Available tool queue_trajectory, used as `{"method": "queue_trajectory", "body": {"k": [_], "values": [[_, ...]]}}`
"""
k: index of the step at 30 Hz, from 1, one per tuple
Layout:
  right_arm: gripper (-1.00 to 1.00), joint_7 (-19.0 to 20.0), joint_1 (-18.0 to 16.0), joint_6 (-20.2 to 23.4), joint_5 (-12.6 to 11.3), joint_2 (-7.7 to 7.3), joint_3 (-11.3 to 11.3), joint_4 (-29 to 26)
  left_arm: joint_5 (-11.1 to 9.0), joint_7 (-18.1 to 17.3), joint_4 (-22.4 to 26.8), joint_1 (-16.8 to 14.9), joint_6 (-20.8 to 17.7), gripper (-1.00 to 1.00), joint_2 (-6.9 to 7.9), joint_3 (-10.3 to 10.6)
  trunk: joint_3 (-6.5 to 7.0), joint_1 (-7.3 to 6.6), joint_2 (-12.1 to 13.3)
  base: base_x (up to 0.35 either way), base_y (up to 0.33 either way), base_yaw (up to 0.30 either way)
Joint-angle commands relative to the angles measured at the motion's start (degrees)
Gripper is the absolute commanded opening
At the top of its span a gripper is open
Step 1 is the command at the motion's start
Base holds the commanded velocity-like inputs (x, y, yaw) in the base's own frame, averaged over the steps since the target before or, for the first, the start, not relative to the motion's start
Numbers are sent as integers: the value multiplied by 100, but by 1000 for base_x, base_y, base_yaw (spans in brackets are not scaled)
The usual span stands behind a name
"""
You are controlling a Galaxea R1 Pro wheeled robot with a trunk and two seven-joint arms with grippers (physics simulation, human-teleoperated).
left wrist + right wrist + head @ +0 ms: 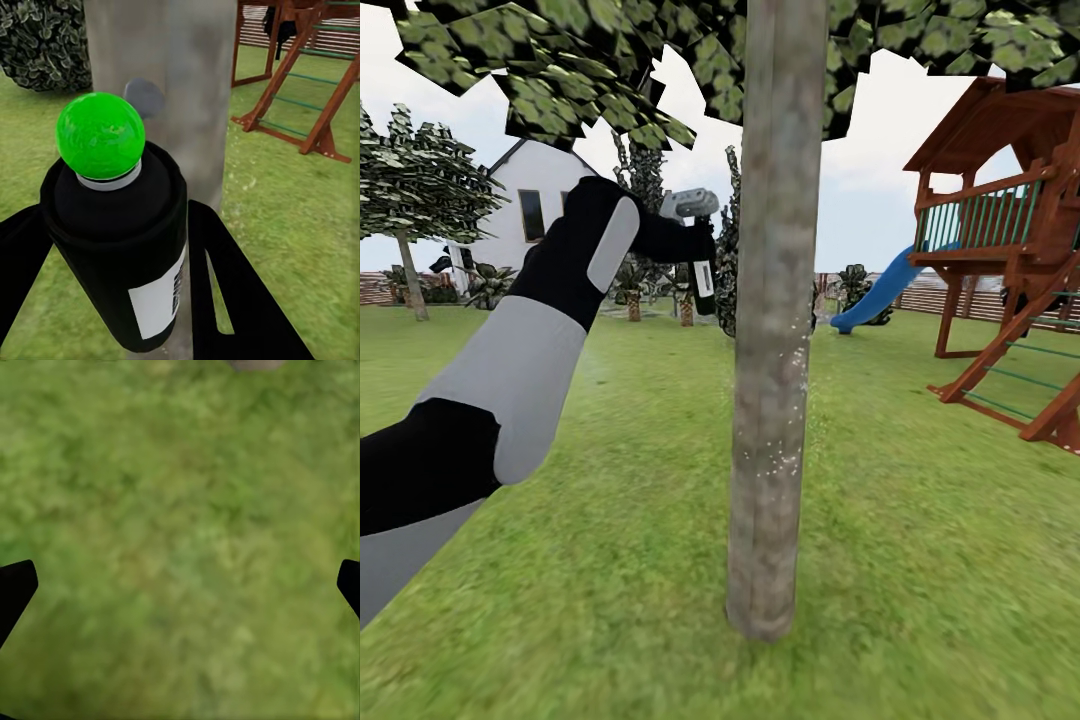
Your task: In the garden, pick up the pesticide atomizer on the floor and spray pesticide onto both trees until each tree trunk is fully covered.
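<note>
Tree trunk (775, 330): straight, branchless column of mottled grey-brown bark, standing centre frame in the head view; pale specks dot its right side around mid-height.
Canopy (560, 70): flat, blotchy green leaf patches with jagged edges across the top of the frame.
Pesticide atomizer (120, 247): a dark, matte cylindrical body with a white label, a pale collar and a glossy green ball on top; in the head view it sits upper centre, just left of the trunk, below a grey-white head.
Left gripper (112, 255): its black fingers (232, 292) are closed against both sides of the atomizer, pinching it.
Left arm (520, 370): smooth grey and black shells, raised from the lower left toward the trunk, elbow bent.
Right gripper (180, 585): black fingertips (13, 589) spread wide at the frame's edges, over blurred green lawn (180, 510).
Playset (1010, 250): reddish-brown timber, green railing, blue slide, at the right.
House (530, 215): white walls, upper left.
</note>
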State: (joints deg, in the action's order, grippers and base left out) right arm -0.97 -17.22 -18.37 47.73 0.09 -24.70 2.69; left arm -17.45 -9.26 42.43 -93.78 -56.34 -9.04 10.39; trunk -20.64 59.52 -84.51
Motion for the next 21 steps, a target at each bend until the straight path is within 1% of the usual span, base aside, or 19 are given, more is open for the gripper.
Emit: {"method": "queue_trajectory", "body": {"k": [1,5,9,12,14,21], "values": [[100,0,1,0,0,0,0,0,-3,3,-4,0,0,-100,2,-1,0,0,0,32,0,0],[100,0,-1,0,0,0,0,2,-4,0,-13,0,-3,-100,3,4,0,0,0,162,0,0],[100,0,0,0,0,0,0,2,12,-5,-92,0,-11,-100,-1,38,0,0,0,36,0,0],[100,0,1,0,0,0,0,2,27,-10,-381,0,-18,-100,-2,201,0,0,0,6,0,0],[100,0,0,0,0,1,0,3,30,-9,-436,0,-20,-100,-2,237,0,0,0,2,0,0],[100,0,0,0,0,1,0,3,32,-6,-442,0,-18,-100,-2,249,0,0,0,0,0,0]]}}
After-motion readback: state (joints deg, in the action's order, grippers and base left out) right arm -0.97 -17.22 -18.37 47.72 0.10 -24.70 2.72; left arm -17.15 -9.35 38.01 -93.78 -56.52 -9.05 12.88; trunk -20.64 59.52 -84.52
